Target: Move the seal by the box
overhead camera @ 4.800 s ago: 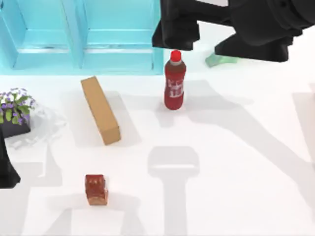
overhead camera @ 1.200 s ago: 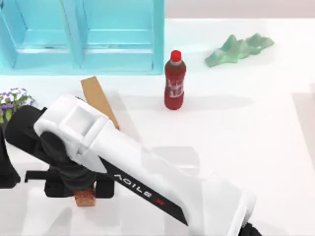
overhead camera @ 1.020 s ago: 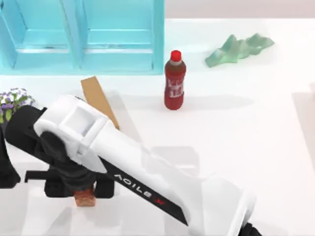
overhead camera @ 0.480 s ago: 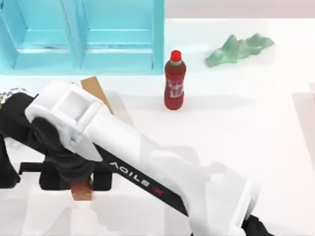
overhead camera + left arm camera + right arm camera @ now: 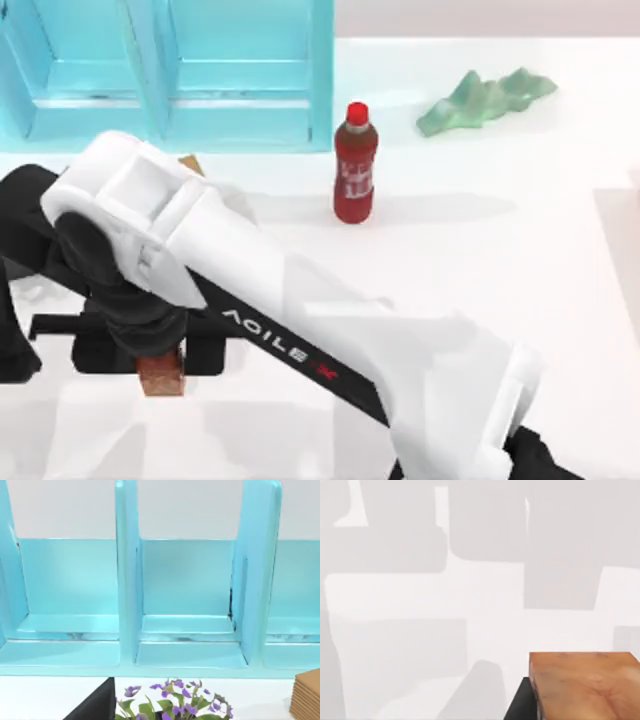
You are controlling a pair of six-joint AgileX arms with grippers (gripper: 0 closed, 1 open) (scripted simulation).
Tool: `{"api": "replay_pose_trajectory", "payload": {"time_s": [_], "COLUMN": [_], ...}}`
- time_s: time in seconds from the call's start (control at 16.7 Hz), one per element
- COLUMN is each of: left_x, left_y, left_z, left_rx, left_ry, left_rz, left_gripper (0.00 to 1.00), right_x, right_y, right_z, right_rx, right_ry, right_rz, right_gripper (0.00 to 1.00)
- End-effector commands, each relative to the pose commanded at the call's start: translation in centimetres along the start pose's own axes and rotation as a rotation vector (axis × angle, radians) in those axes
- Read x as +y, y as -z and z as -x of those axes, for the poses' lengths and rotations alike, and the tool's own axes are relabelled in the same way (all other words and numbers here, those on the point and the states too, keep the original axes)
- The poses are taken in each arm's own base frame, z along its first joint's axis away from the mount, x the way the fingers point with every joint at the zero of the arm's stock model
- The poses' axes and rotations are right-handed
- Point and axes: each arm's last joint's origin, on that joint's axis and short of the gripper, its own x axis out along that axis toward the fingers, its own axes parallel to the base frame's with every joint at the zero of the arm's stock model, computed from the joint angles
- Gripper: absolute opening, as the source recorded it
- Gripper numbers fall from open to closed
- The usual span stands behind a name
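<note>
- Teal cabinet (image 5: 170,70): stands along the far left of the table; the left wrist view looks into its open compartments, with purple flowers (image 5: 175,712) below them.
- Right arm (image 5: 300,340): reaches across from the near right to the near left; its black strip carries the white lettering "AGILE", seen right way up from above, followed by a red mark.
- Box (image 5: 190,163): lies just near of the cabinet, with a tan corner visible past the arm; its ribbed end (image 5: 307,697) appears in the left wrist view.
- Red bottle (image 5: 355,165): upright at the far centre; its label print is too small to read.
- Pale green figure (image 5: 480,100): rests at the far right, untouched.
- Right gripper (image 5: 160,362): fingers clamped on the seal (image 5: 162,373), (image 5: 585,685). Compared with half a second ago, the seal sits higher in the top view and the arm looms larger, so the block appears lifted off the table; carrying it toward the box remains.
- Left gripper (image 5: 12,345): parked at the left edge; its finger state cannot be told.
</note>
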Motion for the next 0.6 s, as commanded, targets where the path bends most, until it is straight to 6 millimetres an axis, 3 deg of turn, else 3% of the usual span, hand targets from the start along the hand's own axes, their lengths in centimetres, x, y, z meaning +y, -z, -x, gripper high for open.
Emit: {"api": "replay_pose_trajectory", "payload": {"time_s": [0.18,0.3,0.42,0.6], "left_x": [0.0,0.0,0.0,0.0], "left_y": [0.0,0.0,0.0,0.0], "left_z": [0.0,0.0,0.0,0.0], "left_rx": [0.000,0.000,0.000,0.000], "left_ry": [0.000,0.000,0.000,0.000], "left_rz": [0.000,0.000,0.000,0.000], "left_gripper": [1.00,1.00,1.00,1.00], "right_x": [-0.9,-2.4,-5.1,-11.2], "right_y": [-1.9,-4.6,-7.8,-12.4], "right_z": [1.9,4.8,8.7,14.5], "right_rx": [-0.011,-0.033,-0.075,-0.158], "right_ry": [-0.041,-0.096,-0.161,-0.227], "right_rz": [0.000,-0.003,-0.004,-0.002], "right_gripper": [0.00,0.00,0.00,0.00]}}
